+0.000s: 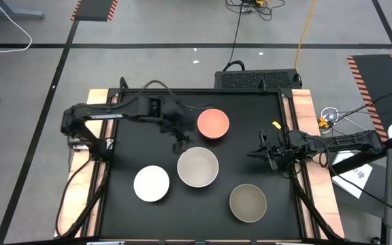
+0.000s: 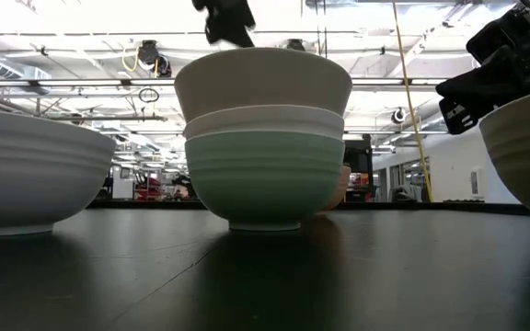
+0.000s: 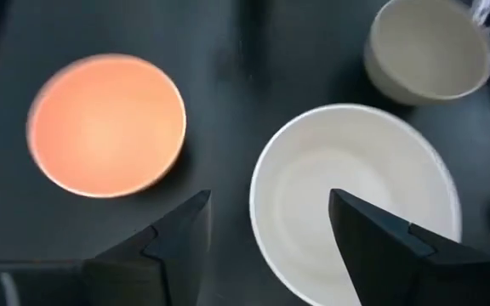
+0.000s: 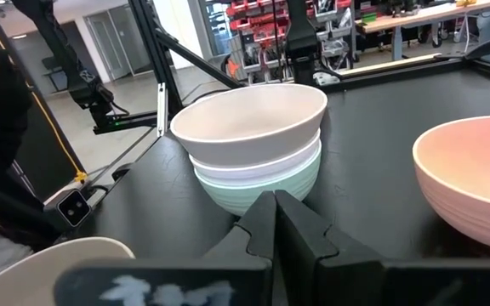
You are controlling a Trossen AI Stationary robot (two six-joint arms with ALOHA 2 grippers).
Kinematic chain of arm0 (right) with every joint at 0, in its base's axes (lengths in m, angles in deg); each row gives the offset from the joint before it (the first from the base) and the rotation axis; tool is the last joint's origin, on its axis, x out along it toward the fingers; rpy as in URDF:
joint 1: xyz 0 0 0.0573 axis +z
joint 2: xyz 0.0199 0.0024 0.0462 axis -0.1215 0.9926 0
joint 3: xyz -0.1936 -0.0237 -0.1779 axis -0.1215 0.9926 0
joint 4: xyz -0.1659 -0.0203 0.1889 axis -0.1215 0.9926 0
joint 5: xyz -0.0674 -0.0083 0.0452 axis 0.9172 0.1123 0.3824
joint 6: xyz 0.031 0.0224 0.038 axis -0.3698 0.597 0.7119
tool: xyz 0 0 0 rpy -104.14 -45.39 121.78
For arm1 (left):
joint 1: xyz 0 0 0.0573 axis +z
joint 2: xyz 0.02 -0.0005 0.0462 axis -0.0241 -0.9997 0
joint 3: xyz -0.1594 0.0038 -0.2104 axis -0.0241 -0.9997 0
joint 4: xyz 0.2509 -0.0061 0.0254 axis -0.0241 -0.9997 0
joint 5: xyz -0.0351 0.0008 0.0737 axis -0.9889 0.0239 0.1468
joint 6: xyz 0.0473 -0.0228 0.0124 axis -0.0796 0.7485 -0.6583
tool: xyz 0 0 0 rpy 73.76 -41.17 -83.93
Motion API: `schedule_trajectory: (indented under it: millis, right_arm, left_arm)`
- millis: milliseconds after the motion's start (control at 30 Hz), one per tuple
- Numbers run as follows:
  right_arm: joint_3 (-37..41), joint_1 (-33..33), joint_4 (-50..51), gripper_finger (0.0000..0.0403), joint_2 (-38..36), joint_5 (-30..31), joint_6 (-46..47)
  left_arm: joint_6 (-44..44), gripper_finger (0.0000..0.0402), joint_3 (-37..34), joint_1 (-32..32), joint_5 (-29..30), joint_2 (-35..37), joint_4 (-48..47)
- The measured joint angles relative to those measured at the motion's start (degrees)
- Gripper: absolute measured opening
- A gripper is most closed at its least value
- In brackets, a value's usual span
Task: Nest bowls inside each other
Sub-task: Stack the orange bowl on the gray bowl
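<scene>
A stack of three bowls (image 1: 197,167) stands mid-table: pale beige-grey on top (image 2: 263,81), white in the middle (image 2: 265,121), mint-green at the bottom (image 2: 263,179). Single bowls rest on their bases: coral-pink (image 1: 214,123), white (image 1: 151,183) and olive-tan (image 1: 248,202). My left gripper (image 1: 180,143) hovers open just above the stack's far-left rim. In the left wrist view one finger (image 3: 379,246) shows over the top bowl (image 3: 356,191) and the other finger (image 3: 173,246) outside it. My right gripper (image 1: 264,151) waits shut near the table's right side, facing the stack (image 4: 253,144).
The coral-pink bowl (image 3: 105,123) sits close to the far side of the left gripper. The olive-tan bowl (image 4: 41,263) lies near the right gripper, toward the near edge. Wooden rails (image 1: 303,116) border the black table on the left and right.
</scene>
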Motion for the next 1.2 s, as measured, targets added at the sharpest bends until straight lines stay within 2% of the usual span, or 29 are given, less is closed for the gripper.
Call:
schedule_trajectory:
  millis: [233, 467, 667, 800, 1067, 1200]
  right_arm:
    - [0.0, 0.0, -0.06, 0.0, 0.0, 0.0, 0.05]
    - [0.0, 0.0, -0.48, 0.0, 0.0, -0.02, 0.04]
    - [0.0, -0.01, -0.01, 0.0, -0.01, 0.0, 0.04]
    - [0.0, 0.0, 0.51, 0.0, 0.0, -0.02, 0.04]
    - [0.0, 0.0, 0.35, 0.0, 0.0, 0.0, 0.15]
    - [0.01, 0.0, 0.4, 0.0, 0.0, -0.01, 0.24]
  left_arm:
    - [0.41, 0.0239, 0.02, -4.46, 5.9, 7.01, 0.54]
    - [-0.48, 0.0239, 0.04, -11.36, 8.46, 9.06, 2.89]
    - [-0.67, 0.0239, -3.02, -13.79, 15.28, 12.31, 3.28]
    - [0.17, 0.0239, -10.42, -13.33, 15.88, 17.4, 8.95]
    - [2.36, 0.0239, -32.1, -11.44, 16.57, 32.82, 26.25]
    - [3.88, 0.0239, -41.81, -11.65, 16.61, 41.65, 31.78]
